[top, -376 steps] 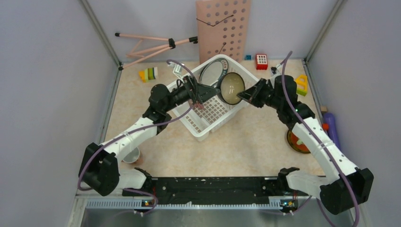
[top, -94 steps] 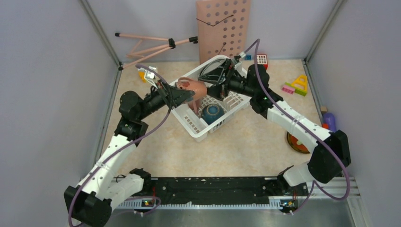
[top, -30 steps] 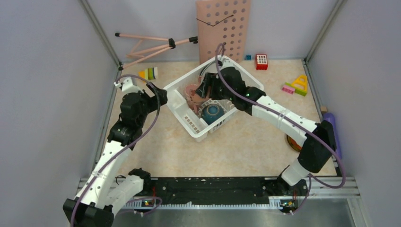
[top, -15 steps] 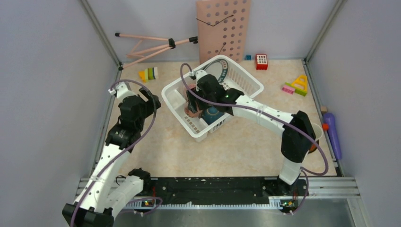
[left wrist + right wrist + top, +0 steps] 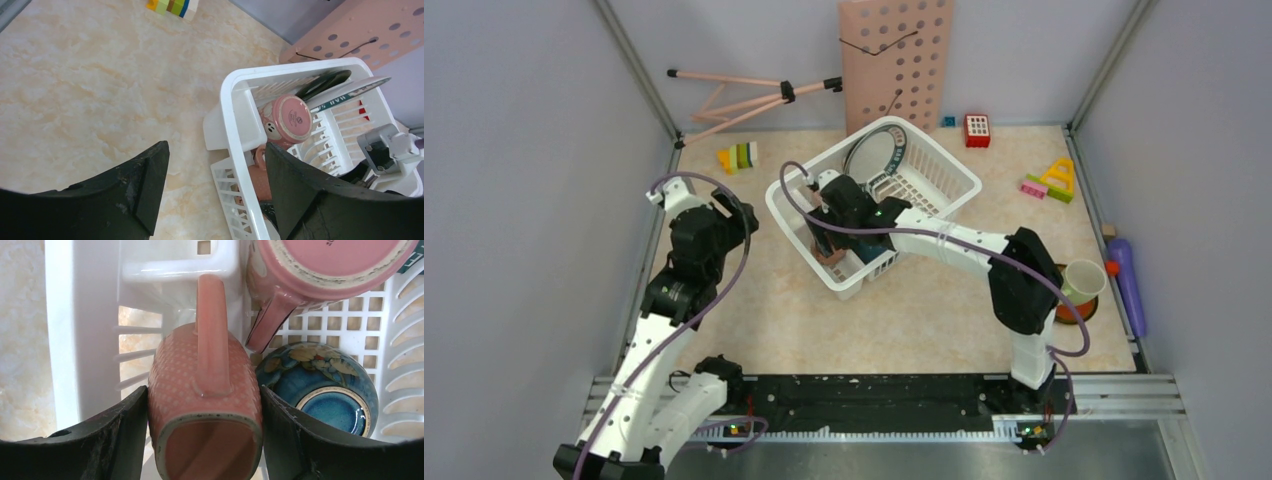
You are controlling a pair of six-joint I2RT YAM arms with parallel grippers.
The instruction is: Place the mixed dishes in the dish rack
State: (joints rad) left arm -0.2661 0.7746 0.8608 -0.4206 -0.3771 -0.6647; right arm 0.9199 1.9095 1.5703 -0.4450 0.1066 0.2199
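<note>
Top view.
- Rack (image 5: pixel 944 165): white, set cornerwise mid-table.
- Plate (image 5: pixel 876 155): upright in the rack's far corner.
- Right claw (image 5: pixel 827 240): reaches into the near-left end of the rack, clamped on the dotted cup (image 5: pixel 829 256).
- Left claw (image 5: pixel 742 218): over bare table left of the rack, apart from it; its spread cannot be told here.
- Mug (image 5: pixel 1084 280): pale green, at the right edge over an orange plate (image 5: pixel 1058 312), well apart from the rack.
- Purple cylinder (image 5: pixel 1126 285): just right of the mug.
- Blocks (image 5: pixel 739 155), pegboard (image 5: pixel 896 55), tripod (image 5: pixel 744 95): along the far wall.

Left wrist view.
- Left claw (image 5: pixel 216 150): spread wide, holding nothing, left of the rack.
- Smooth cup (image 5: pixel 287 117): pink, upside down in the rack (image 5: pixel 235 115), base toward the camera.
- Dotted cup (image 5: pixel 260 175): below it, partly hidden.
- Plate (image 5: pixel 350 92): on edge beyond the cups.

Right wrist view.
- Right claw (image 5: pixel 205 432): both fingers (image 5: pixel 115 440) press the sides of the dotted cup (image 5: pixel 205 385).
- Dotted cup: on its side, handle up, base toward the camera, just beside the slotted rack wall (image 5: pixel 65 340).
- Smooth cup (image 5: pixel 320 270): lies beyond, its handle touching the bowl.
- Bowl (image 5: pixel 320 385): blue, upside down on the grid floor, touching the dotted cup's right side.
</note>
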